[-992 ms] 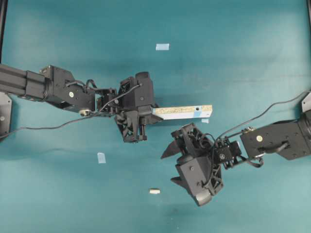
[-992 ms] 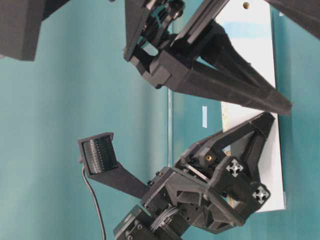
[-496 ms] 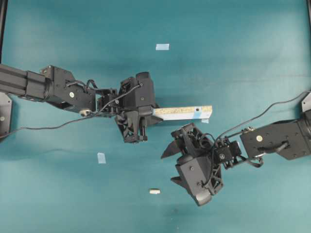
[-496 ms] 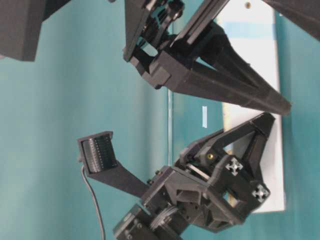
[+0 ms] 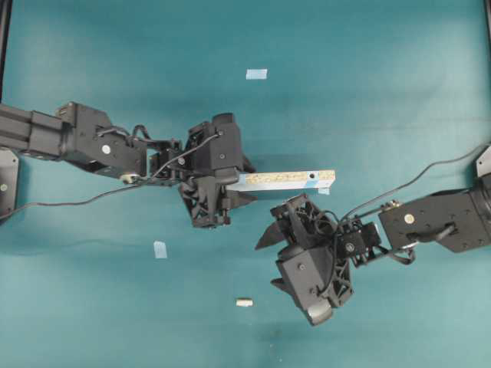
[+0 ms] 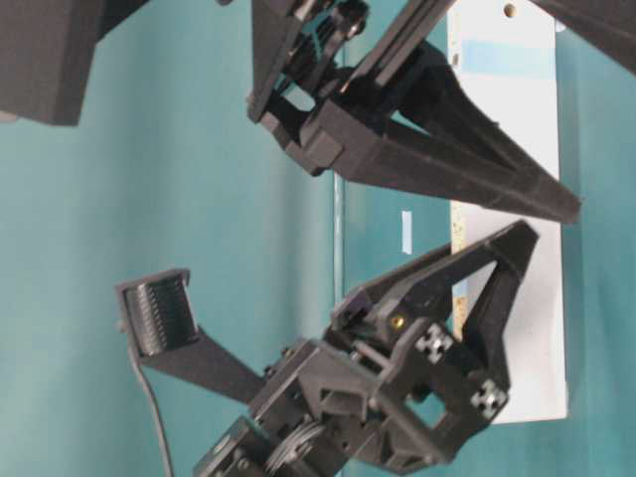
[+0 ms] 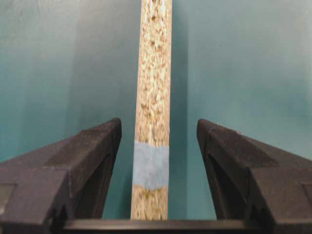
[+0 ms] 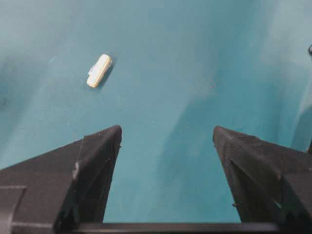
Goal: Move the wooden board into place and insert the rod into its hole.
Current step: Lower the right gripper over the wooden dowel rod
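- Wooden board [image 5: 284, 180] stands on edge near the middle of the bench [image 5: 368, 69], long axis running left to right, its blue-patched end toward the right.
- Left end effector [image 5: 239, 184] sits at the board's left end. The left wrist view shows both fingers [image 7: 83, 165] standing clear of the board with teal gaps either side: jaws parted, nothing gripped.
- Judgement: the board looks released and set down; whether this is its final spot cannot be told. A small blue tape square [image 5: 324, 191] lies just beside the board's right end.
- Hole [image 5: 313, 174] shows as a tiny dark dot at the blue patch; nothing stands in it.
- Rod [image 5: 244, 302] lies on its side toward the near edge of the bench, well apart from the board and untouched.
- Right end effector [image 5: 268, 263] hangs between board and rod, jaws wide, empty. Its wrist view has the rod ahead and to the left, outside the fingers.
- Left to do, as judged: pick up the rod, carry it to the blue-patched end, stand it up and seat it in the hole. Insertion not yet begun.
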Controlling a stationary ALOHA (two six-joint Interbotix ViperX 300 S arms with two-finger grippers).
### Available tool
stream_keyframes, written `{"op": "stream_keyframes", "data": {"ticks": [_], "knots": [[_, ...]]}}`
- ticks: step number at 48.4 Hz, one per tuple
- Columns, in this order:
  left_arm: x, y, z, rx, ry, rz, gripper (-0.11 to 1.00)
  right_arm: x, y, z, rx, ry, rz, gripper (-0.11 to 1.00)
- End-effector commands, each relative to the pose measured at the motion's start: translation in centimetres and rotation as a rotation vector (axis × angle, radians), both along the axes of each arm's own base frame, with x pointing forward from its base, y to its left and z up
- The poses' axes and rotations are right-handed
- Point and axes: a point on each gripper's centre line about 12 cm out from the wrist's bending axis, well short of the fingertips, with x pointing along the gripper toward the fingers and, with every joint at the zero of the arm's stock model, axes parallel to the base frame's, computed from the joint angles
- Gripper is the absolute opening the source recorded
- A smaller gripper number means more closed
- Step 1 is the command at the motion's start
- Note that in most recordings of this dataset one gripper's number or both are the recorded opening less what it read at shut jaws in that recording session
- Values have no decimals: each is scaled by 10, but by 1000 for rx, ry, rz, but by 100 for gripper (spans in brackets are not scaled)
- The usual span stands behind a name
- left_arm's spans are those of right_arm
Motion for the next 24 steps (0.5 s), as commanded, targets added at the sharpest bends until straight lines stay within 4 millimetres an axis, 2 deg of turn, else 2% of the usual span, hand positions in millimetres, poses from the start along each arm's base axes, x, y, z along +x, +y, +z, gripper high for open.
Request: {"op": "stream_keyframes", "data": {"ticks": [1, 13, 24], "knots": [[-3, -1, 20, 12, -44, -11, 63, 6, -1, 26, 12, -59, -4, 86], [-23, -1, 33, 50, -61, -40, 61, 13, -2, 45, 13, -10, -39, 86], [-39, -1, 45, 48, -84, -39, 61, 29, 4, 54, 120, 123, -173, 86]]}}
